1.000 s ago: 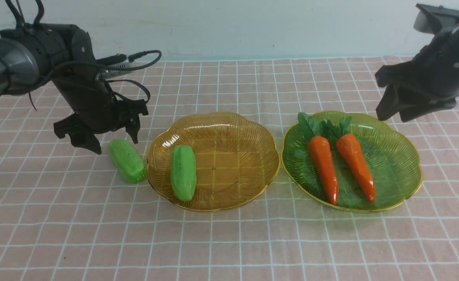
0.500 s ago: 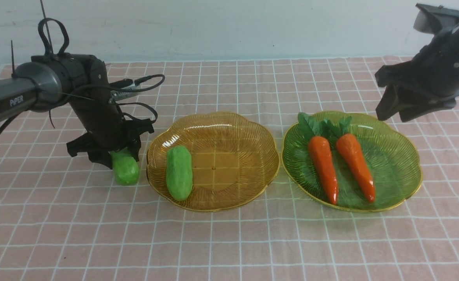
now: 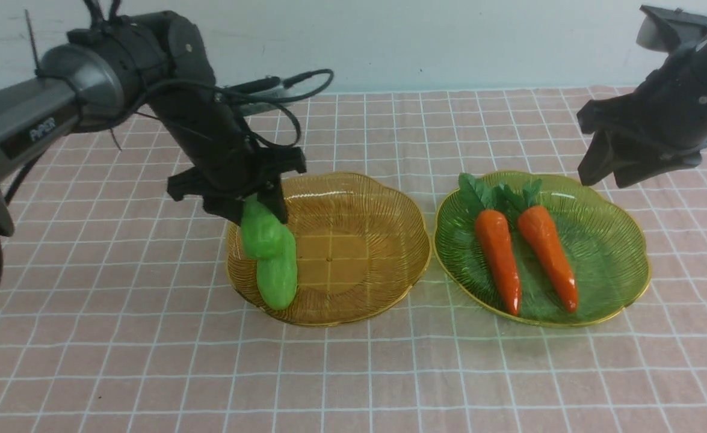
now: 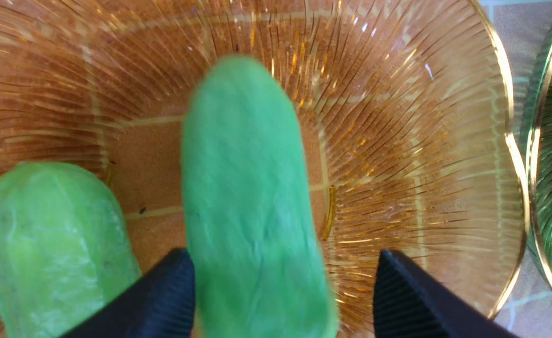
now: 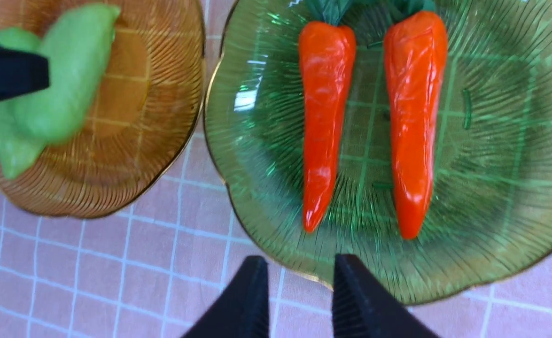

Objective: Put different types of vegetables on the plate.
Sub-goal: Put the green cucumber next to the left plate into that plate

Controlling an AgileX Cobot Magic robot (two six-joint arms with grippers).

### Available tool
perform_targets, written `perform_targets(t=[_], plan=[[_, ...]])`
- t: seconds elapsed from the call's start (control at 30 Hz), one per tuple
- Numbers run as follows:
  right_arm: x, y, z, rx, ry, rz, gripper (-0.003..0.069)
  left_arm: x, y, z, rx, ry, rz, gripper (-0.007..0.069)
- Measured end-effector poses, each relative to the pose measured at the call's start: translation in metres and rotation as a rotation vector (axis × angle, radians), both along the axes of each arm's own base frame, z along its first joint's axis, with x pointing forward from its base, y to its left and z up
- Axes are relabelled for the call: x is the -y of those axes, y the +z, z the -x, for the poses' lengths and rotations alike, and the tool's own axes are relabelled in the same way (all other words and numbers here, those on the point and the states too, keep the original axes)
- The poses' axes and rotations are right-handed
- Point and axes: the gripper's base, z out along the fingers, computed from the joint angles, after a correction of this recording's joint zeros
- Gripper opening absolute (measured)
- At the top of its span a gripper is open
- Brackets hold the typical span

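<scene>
Up front on the amber plate (image 3: 389, 288) lay one gourd (image 3: 278, 282), the second gourd (image 3: 260, 231) dropping over the plate from the left gripper (image 3: 254, 213), jaws spread. Both carrots (image 3: 497, 258) sat on the green plate (image 3: 618, 282); the right gripper (image 3: 606, 179) hung behind, barely parted, empty. Next, probably: lift clear.

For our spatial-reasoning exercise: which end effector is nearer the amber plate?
Left. The left end effector is above the left side of the amber plate; the right end effector hovers by the green plate.

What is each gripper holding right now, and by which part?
Nothing firmly. The left gripper straddles the top end of a green gourd, but one finger stands clear of it. The right gripper is empty.
</scene>
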Motion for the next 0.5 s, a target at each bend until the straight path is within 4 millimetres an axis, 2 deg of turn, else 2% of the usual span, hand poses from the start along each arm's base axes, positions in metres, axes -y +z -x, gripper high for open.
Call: perform_targets(t=[0.03,0.2,0.27,0.33,0.43,0.5], plan=[[0.002,0.009,0.012,0.025,0.009,0.006,0.0149,0.0,0.0,0.0,0.0,-0.001,-0.002,0.0462],[0.009,0.032,0.054,0.103,0.02,0.038,0.007,0.0,0.0,0.0,-0.003,-0.002,-0.003,0.0462],[0.014,0.041,0.077,0.141,0.021,0.054,0.0049,0.0,0.0,0.0,-0.003,-0.002,-0.003,0.0462],[0.02,0.049,0.111,0.192,0.024,0.08,0.0028,0.0,0.0,0.0,-0.003,-0.002,-0.003,0.0462],[0.027,0.05,0.149,0.248,0.026,0.113,0.0018,0.0,0.0,0.0,-0.003,-0.002,-0.003,0.0457],[0.033,0.044,0.177,0.368,0.001,0.123,0.0016,0.0,0.0,0.0,-0.003,-0.003,-0.003,0.0434]])
